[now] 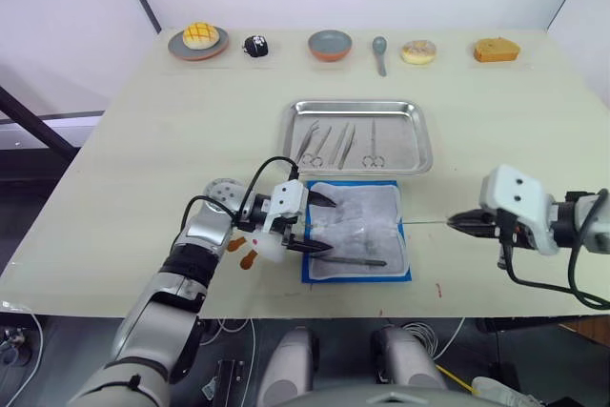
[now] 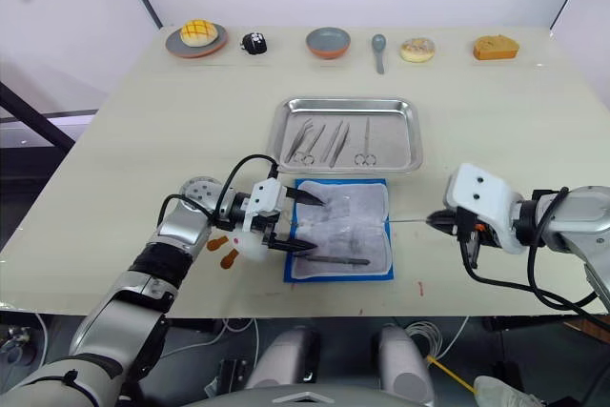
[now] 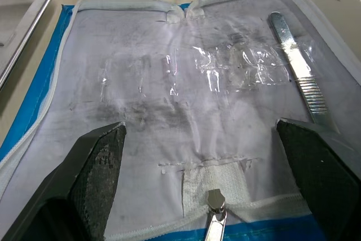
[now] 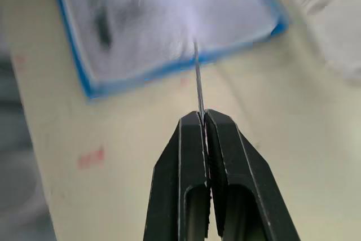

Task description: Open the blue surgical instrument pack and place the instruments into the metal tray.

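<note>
Along the far edge of the table (image 1: 143,140), from left to right, stood a grey plate (image 1: 198,46) carrying a yellow scored bun (image 1: 198,34), a small black object (image 1: 255,45), a grey bowl with an orange rim (image 1: 330,45), a grey spoon (image 1: 380,52), a round pastry (image 1: 418,51) and a wedge of orange cake (image 1: 497,50).

The left gripper (image 1: 318,224) lay over the left edge of the blue surgical instrument pack (image 1: 357,233), its two black fingers (image 3: 96,167) spread wide apart above the whitish clear lining and closed on nothing. The pack lay unfolded flat near the front edge of the table, its blue border showing round the lining. In its pockets one flat silvery tool with a ribbed handle (image 3: 299,71) remained, lying along the near side of the pack, close to the nearer finger.

Just beyond the pack, apart from it, sat the metal tray (image 1: 419,145). Five instruments (image 1: 341,145) lay in it side by side: a pair of scissors and three slim forceps or tweezers on the left half, and another ring-handled pair toward the middle. The right third of the tray was bare metal.

The right gripper (image 4: 202,118) hung over the table to the right of the pack, its fingers pressed together on a very thin metal instrument (image 4: 198,86) whose tip pointed toward the pack's right edge. What kind of tool it was could not be told.
</note>
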### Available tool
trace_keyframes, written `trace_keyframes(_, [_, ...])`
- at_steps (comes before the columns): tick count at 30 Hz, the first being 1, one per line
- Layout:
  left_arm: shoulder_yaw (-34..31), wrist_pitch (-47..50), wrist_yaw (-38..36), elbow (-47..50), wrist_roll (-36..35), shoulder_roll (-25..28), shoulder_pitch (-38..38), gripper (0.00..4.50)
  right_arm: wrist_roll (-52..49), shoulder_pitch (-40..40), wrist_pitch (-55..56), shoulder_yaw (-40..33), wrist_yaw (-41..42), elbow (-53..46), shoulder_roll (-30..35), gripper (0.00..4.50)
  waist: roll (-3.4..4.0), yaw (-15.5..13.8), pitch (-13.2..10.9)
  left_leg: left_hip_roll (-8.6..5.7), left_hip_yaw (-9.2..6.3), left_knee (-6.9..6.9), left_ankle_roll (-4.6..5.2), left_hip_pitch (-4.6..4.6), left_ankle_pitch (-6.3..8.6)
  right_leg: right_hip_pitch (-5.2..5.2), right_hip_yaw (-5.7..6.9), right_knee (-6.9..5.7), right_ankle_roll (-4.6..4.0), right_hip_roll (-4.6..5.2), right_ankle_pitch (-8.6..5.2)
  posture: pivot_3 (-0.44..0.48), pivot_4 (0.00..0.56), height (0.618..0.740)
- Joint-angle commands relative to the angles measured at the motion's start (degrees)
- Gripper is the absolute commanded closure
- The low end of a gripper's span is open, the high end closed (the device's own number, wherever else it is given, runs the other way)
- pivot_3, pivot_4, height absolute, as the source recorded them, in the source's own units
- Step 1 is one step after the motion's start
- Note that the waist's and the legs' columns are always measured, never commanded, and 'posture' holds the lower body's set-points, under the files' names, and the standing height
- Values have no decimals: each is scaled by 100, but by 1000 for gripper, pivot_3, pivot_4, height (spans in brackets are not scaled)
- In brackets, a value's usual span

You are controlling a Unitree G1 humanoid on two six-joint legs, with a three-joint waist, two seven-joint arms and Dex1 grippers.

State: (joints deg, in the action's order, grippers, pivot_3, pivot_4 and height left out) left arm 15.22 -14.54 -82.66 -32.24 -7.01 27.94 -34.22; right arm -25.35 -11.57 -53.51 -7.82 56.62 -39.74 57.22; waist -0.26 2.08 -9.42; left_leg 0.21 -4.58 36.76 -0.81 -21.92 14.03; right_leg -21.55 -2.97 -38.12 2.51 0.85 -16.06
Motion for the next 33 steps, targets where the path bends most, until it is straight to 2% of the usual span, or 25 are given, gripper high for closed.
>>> trace_keyframes(1, [167, -3, 10, -204, 228, -1, 164, 0, -487, -383, -641, -356, -635, -220, -444, 4376, 0, -4, 0, 0, 0, 0, 0, -1, 0, 0, 0, 0, 0, 0, 0, 0, 150, 740])
trace_keyframes(6, [159, 6, 14, -204, 230, 9, 161, 0, -615, -997, -1319, -295, -1761, 12, -1426, 4376, 3, -2, 1, 1, -2, 1, 0, -3, 0, -1, 0, 0, -8, 3, 4, 0, 150, 740])
trace_keyframes(9, [154, 29, 21, -173, 225, 22, 171, 0, -593, -1062, -1279, -192, -2015, 178, -1696, 4376, 2, -5, 2, -1, -7, 0, 0, -6, 0, -2, 2, 1, -23, 2, 13, 0, 150, 740])
trace_keyframes(12, [146, 48, 27, -139, 220, 37, 189, 0, -638, -1075, -1201, -136, -2069, 254, -1736, 4376, 3, -2, 1, -3, -6, -2, 1, -7, 0, -2, -1, 2, -24, 3, 13, 0, 150, 740])
trace_keyframes(17, [129, 70, 38, -90, 210, 62, 222, 0, -682, -836, -845, 94, -1548, 453, -1233, 4376, 3, 6, 2, -4, -5, -2, 1, -5, 0, -2, -1, 1, -22, 1, 12, 0, 150, 740])
trace_keyframes(18, [129, 74, 40, -78, 209, 65, 232, 0, -680, -793, -705, 141, -1361, 498, -1086, 3889, 4, 6, 2, -3, -5, -2, 1, -5, 0, -1, -1, 1, -22, 0, 12, 0, 150, 740])
trace_keyframes(20, [129, 81, 44, -65, 210, 65, 241, 0, -625, -685, -411, 247, -1016, 565, -780, 3657, 5, 9, 2, -4, -3, -2, 1, -4, 0, -1, -3, 1, -21, 0, 11, 0, 150, 740])
trace_keyframes(21, [130, 86, 46, -62, 210, 65, 244, 0, -527, -622, -183, 320, -868, 618, -606, 2847, 4, 13, 2, -3, -3, -2, 1, -5, 0, -1, -2, 2, -10, 1, 5, 0, 150, 740])
trace_keyframes(25, [135, 94, 46, -61, 213, 55, 235, 0, -95, -451, 843, 498, -227, 1021, -4, 1435, 5, 13, 2, -3, -2, -2, 1, -4, 0, -2, -2, 2, -3, 0, 1, 0, 150, 740])
trace_keyframes(28, [139, 84, 34, -72, 210, 53, 225, 0, 230, -482, 1946, 728, 658, 1672, 434, 1435, 4, 16, 2, -4, 3, -1, 1, -4, 0, -1, -4, 4, 0, 2, 0, 0, 150, 740])
trace_keyframes(33, [145, 80, 15, -101, 211, 47, 207, 0, 635, -1133, 3177, 1303, 1591, 2825, 316, 1435, 6, 27, 1, -1, 10, -1, 1, 2, 0, -1, -5, 3, 0, 0, 0, 0, 150, 740])
